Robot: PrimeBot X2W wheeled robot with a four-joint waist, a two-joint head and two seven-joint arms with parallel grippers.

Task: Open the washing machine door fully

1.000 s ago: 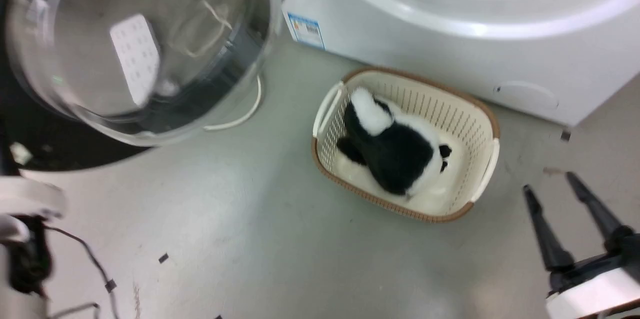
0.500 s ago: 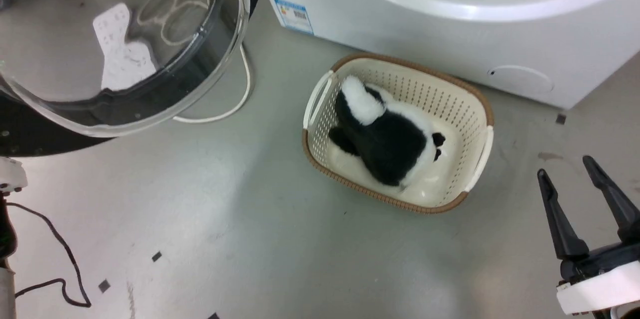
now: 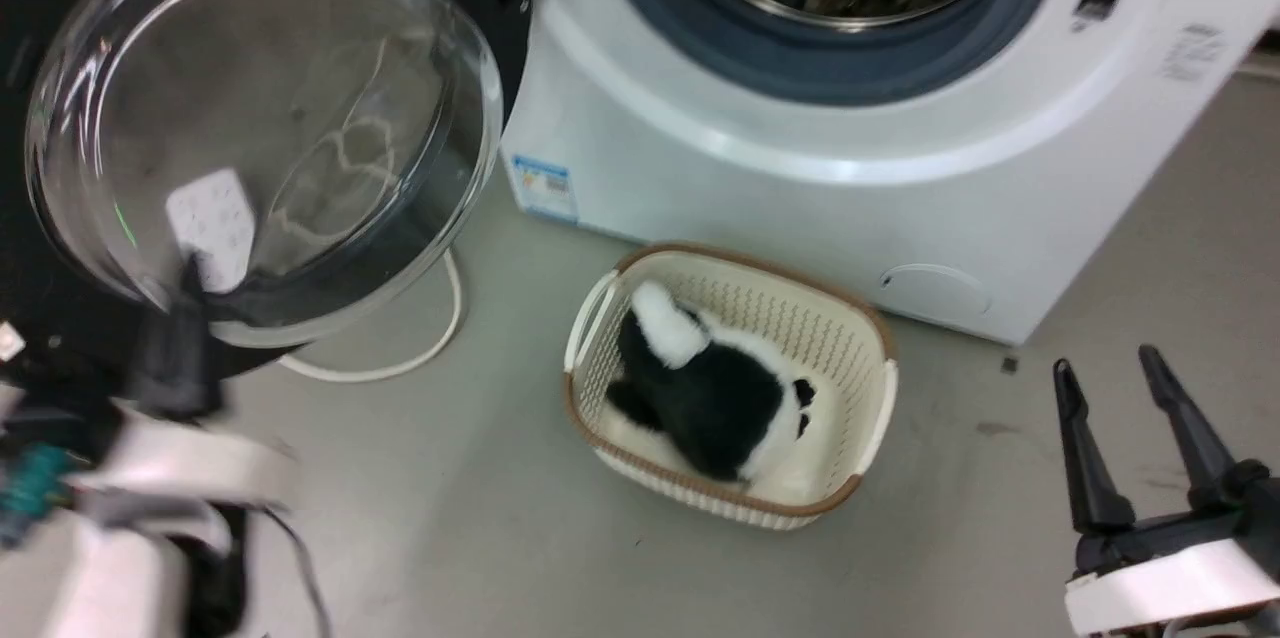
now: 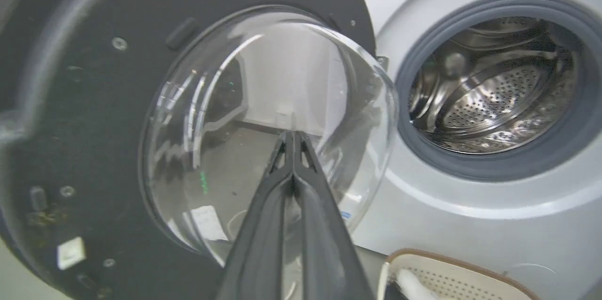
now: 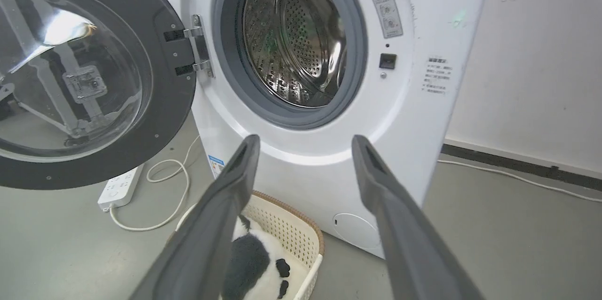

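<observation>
Found washing machine door [image 5: 89, 74] hanging wide on hinge [image 5: 200, 46], left of washing machine [image 3: 800, 198] front, drum [image 5: 301, 41] exposed. Noted L gripper [image 4: 292, 140] fingers pressed together, empty, aimed at door glass; contact unclear. Noted R gripper [image 5: 305, 139] jaws spread wide, empty, apart from machine.

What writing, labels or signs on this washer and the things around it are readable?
No text here is legible enough to quote.
Blue label, low on the washing machine front: print too small.
Warning sticker with a red triangle, beside the drum opening: text too small.
Block of dark print lower on that front: blurred.
White tag on the washing machine door: blurred, cannot tell.
</observation>
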